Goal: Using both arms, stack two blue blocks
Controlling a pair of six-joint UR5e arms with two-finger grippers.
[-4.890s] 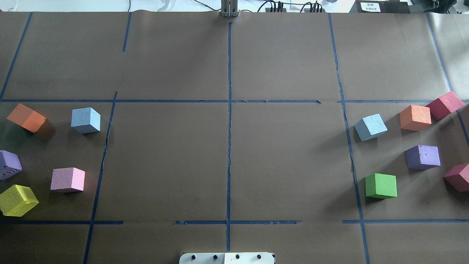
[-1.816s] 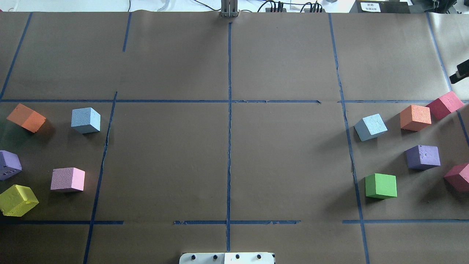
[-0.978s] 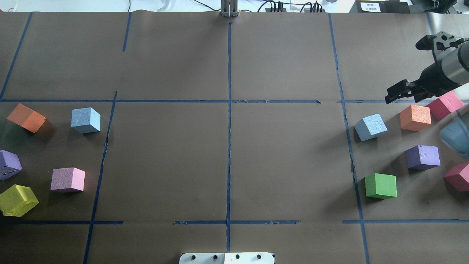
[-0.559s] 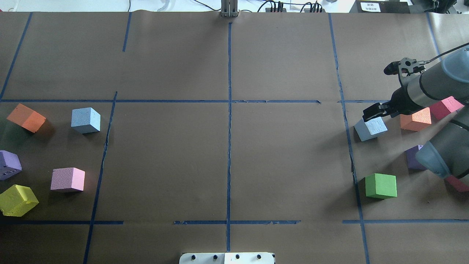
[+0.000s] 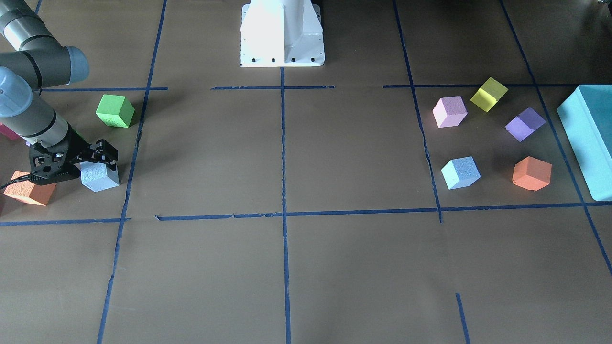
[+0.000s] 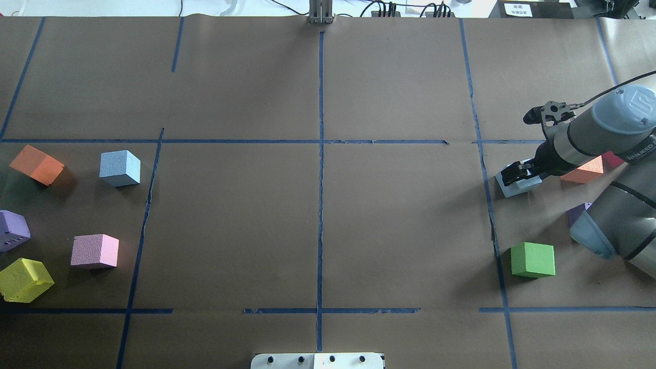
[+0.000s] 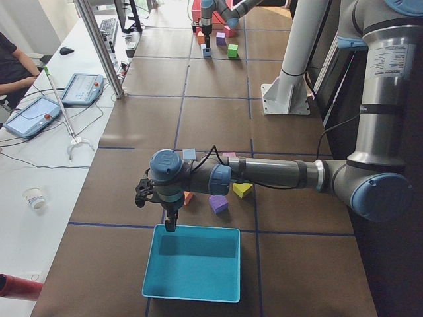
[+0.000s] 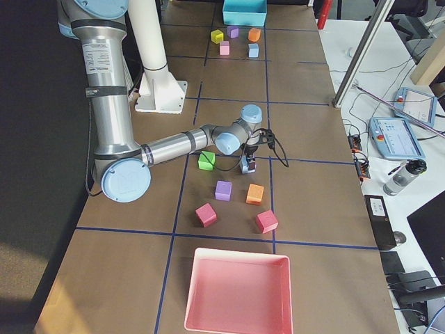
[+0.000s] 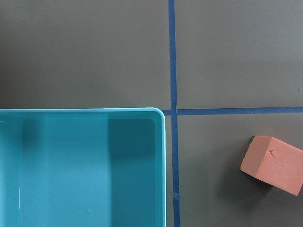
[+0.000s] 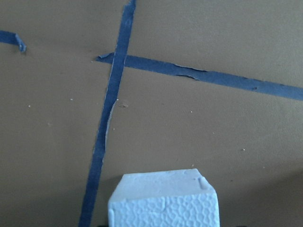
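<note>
While my right fingers (image 5: 109, 154) stand spread over one blue block (image 5: 100, 179), one finger on each side of it and not yet pressing it as far as I can see, my left fingers (image 7: 170, 223) hang above the rim of the teal box (image 7: 198, 271). Whether those are spread or pressed together, I cannot tell. The box shows its smooth teal floor with a shadow on it. At the other end of the surface lies a pink tray (image 8: 238, 299), its pale floor in full view.

The block under my right fingers sits on the surface just beside a blue tape line, near an orange cube (image 5: 28, 193) and a green cube (image 5: 114, 111). The second blue block (image 6: 120, 168) rests well apart, on my left side, among a second orange cube (image 6: 37, 164), a purple cube (image 6: 13, 230), a pink cube (image 6: 95, 251) and a yellow cube (image 6: 24, 279).

On the light-blue cap of my right arm (image 6: 622, 110) stands a mark that looks like the letters UR. A white label (image 6: 517, 8) at the far edge carries writing too small to read.

The surface (image 6: 230, 220) is covered with brown paper, divided into fields by blue tape lines. Beside it runs a white bench (image 7: 26, 231) with two tablets (image 7: 82, 89), cables and a paper cup (image 7: 34, 197), and a seated person (image 7: 13, 59) shows at its edge.
</note>
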